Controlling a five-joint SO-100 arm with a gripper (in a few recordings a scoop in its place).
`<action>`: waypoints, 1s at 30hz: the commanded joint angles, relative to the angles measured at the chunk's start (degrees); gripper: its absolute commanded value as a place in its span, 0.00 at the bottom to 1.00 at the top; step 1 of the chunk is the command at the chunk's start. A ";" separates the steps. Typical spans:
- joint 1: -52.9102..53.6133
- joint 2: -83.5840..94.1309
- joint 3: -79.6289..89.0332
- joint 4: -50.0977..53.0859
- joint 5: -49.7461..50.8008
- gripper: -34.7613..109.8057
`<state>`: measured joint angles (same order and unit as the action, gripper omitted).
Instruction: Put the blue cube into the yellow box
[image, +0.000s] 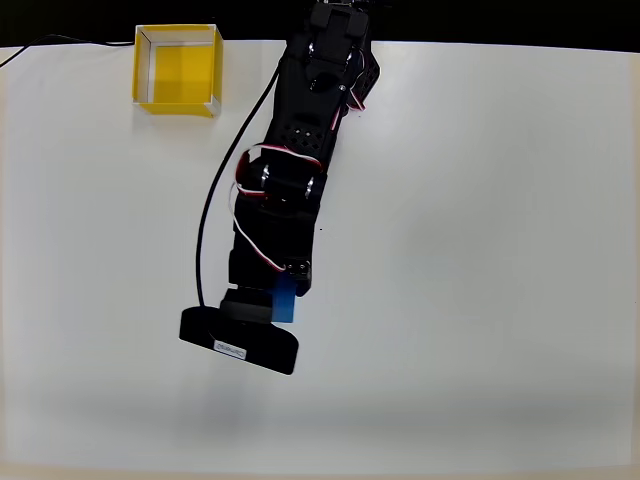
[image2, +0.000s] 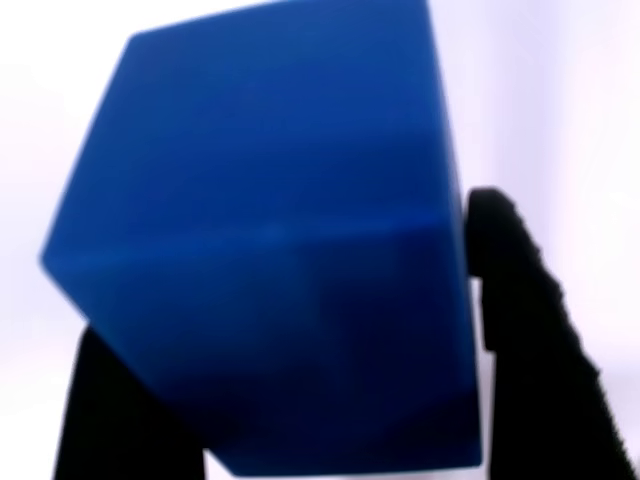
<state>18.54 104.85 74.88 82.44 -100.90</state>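
The gripper (image2: 290, 400) is clamped on the blue cube (image2: 270, 240), seen low and centre in the overhead view above the white worktop (image: 480, 250). Carrying is the step in hand; next the cube must travel to the yellow box (image: 177, 70) at upper left.

Table from above; wrist close-up, blue cube (image2: 270, 240)

A plain white tabletop (image: 480, 260) is seen in the overhead view. The yellow box (image: 177, 70) is set on it at the upper left, near the far edge.
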 joint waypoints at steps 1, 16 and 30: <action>14.06 10.20 0.09 -0.62 -2.46 0.32; 54.14 13.71 3.60 -1.85 -9.32 0.32; 69.87 15.12 18.19 -4.57 -7.21 0.32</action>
<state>85.25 113.03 92.11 79.72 -108.19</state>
